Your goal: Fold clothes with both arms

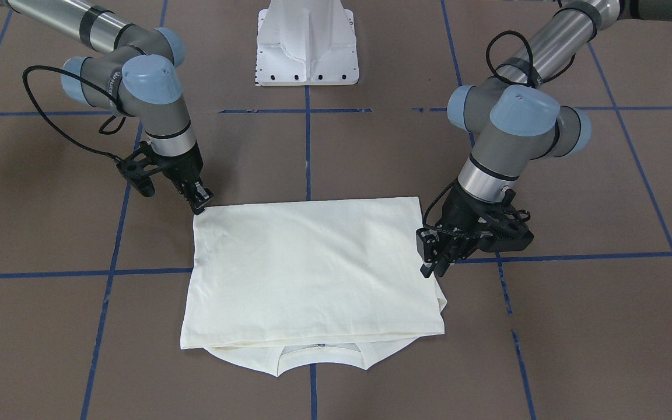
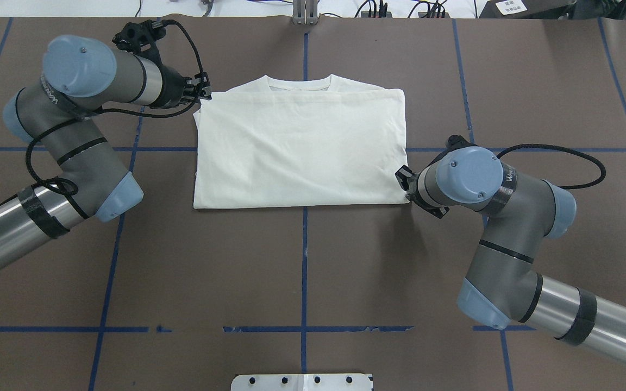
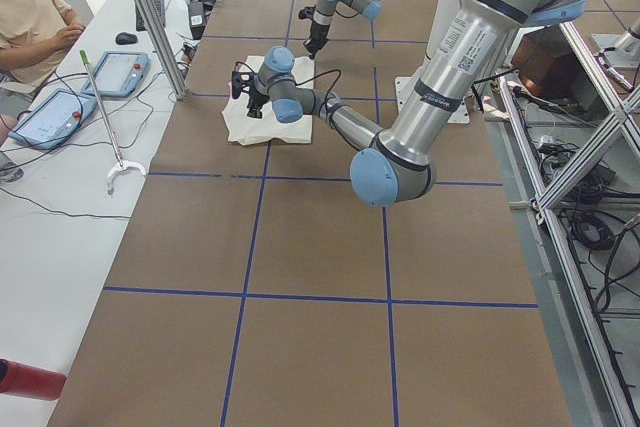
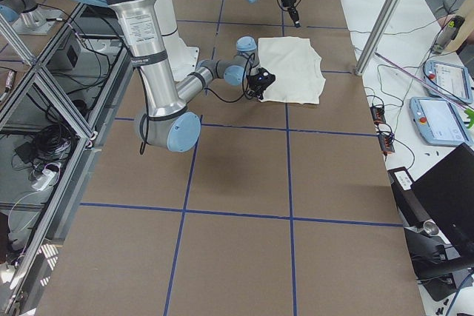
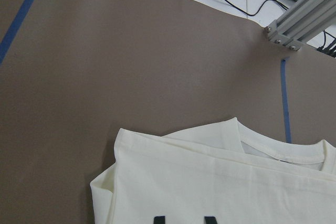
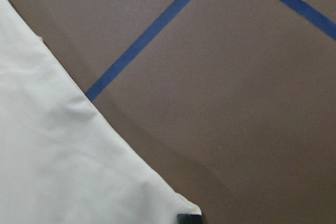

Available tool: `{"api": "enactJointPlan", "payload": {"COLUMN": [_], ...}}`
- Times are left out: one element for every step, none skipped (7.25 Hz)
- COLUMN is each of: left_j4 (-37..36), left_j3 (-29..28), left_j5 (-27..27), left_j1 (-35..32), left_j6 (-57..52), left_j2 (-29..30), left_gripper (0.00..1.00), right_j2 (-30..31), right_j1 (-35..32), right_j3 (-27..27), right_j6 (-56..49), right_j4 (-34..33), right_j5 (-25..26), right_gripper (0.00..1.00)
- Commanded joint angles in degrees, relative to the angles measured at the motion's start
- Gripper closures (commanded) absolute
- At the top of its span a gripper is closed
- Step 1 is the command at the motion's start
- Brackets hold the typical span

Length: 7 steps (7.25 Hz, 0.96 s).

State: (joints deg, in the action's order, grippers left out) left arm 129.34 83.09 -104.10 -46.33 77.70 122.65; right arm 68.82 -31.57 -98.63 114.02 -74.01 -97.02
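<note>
The cream shirt (image 1: 312, 274) lies folded into a flat rectangle at mid-table, plain side up. Its collar (image 2: 299, 83) peeks out at the far edge. My left gripper (image 2: 206, 90) hovers at the far left corner beside the collar, open, with nothing between its fingers. The left wrist view shows that corner of the shirt (image 5: 210, 182) below and apart. My right gripper (image 1: 199, 203) is low at the near right corner, shut on the shirt's tip. In the right wrist view, a black fingertip (image 6: 184, 217) meets the shirt (image 6: 63, 145) at that corner.
The white pedestal base (image 1: 307, 46) stands behind the shirt on the robot's side. Blue tape lines (image 2: 304, 260) cross the brown table. A seated person (image 3: 30, 17), control tablets (image 3: 50, 117) and a white hooked rod (image 3: 120, 172) are on the operators' side.
</note>
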Motion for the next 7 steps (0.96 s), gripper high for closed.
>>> {"api": "enactJointPlan", "payload": {"left_j4": [-0.05,-0.05,-0.05,-0.05,-0.14,-0.23,-0.23], "left_j3": [0.23,0.67,0.85,1.37,3.12,4.44,5.5], "left_j5": [0.04,-0.05,-0.05,-0.14,-0.14,-0.14,-0.31], "left_j1": [0.01,-0.08,-0.08,-0.08,-0.08,0.01,0.62], "left_j6": [0.09,0.09,0.09,0.17,0.17,0.26,2.87], "left_j2": [-0.04,-0.13,-0.22,-0.39,-1.18,-1.71,-2.67], "left_gripper": [0.63,0.63,0.63,0.63,0.62,0.61,0.61], "right_j2": [0.7,3.05,7.25,9.3,10.88,14.47,18.77], "right_j1": [-0.24,-0.24,0.8,2.73,4.83,7.47,11.84], "right_j3": [-1.21,-4.44,-8.91,-12.0,-14.9,-19.37,-24.72], "right_j6": [-0.03,-0.03,-0.03,0.06,0.58,0.68,1.11], "right_j4": [0.0,0.0,0.0,0.0,0.0,0.0,0.0], "right_j5": [-0.28,-0.19,-0.36,-0.19,0.07,-0.1,-0.45], "right_gripper": [1.0,1.0,1.0,1.0,1.0,1.0,1.0]}}
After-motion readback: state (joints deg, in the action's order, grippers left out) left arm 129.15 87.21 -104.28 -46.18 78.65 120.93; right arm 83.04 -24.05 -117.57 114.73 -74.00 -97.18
